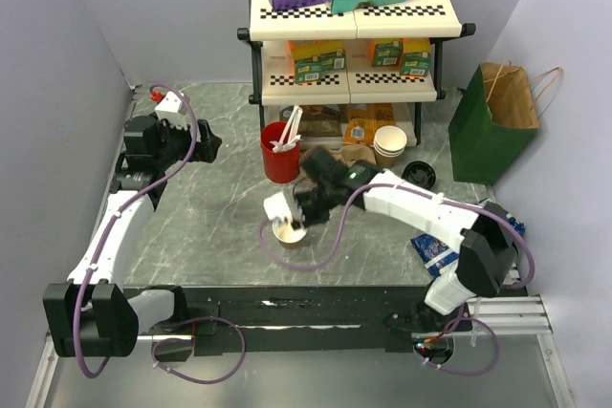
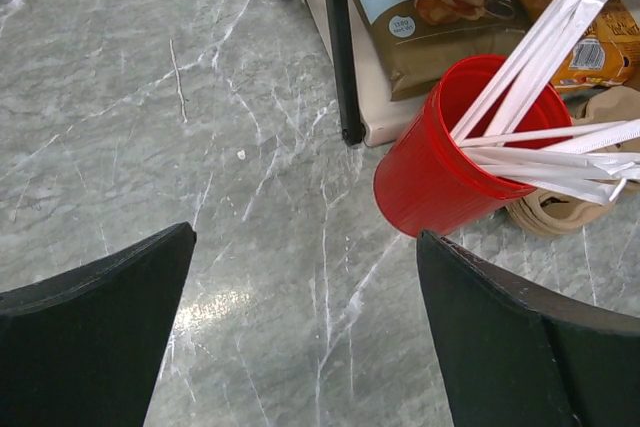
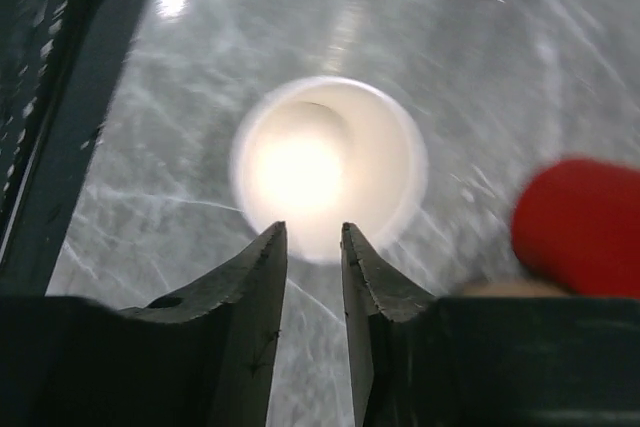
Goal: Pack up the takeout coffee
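The paper cup (image 1: 290, 234) is small and brown, and pale inside. It stands upright with its top open, just in front of the red cup (image 1: 279, 155). The round black lid (image 1: 419, 175) lies flat, well to the right of the red cup.

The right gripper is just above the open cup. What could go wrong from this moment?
1. The right gripper holds its slightly parted jaws at the rim of the open cup; pulling away could catch and tip it.
2. That cup has no lid; the black lid lies apart near the shelf.
3. The red cup of stirrers stands close and could be knocked.
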Controlling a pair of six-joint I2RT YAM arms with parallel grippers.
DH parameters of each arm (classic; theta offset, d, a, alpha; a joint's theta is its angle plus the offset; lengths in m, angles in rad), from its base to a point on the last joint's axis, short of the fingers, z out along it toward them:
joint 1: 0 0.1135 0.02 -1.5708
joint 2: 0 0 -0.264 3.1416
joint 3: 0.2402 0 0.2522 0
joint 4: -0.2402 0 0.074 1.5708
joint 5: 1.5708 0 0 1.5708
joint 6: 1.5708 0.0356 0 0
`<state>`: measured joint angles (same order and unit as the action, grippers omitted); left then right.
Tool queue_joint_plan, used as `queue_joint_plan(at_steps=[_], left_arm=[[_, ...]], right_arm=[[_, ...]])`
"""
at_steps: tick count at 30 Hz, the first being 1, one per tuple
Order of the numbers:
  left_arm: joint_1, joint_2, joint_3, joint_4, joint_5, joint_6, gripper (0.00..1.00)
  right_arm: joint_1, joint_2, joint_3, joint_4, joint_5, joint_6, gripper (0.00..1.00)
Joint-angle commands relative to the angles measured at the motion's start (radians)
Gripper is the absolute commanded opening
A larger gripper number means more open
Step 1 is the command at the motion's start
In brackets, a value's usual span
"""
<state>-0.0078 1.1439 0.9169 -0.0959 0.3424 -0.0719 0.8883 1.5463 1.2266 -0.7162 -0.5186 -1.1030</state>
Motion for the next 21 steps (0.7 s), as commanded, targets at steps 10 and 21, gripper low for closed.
queue_joint_plan(at_steps=[10, 21], left_arm=[[0.005, -0.076, -0.045, 0.054, 0.046, -0.034, 0.99], [0.035, -0.023, -0.081, 0.09, 0.09, -0.114, 0.99]], right_arm=[[-0.455, -0.239, 0.042, 0.035, 0.193, 0.516, 0.55], [-0.716, -0.256, -0.168, 0.046, 0.383, 0.528, 0.49]])
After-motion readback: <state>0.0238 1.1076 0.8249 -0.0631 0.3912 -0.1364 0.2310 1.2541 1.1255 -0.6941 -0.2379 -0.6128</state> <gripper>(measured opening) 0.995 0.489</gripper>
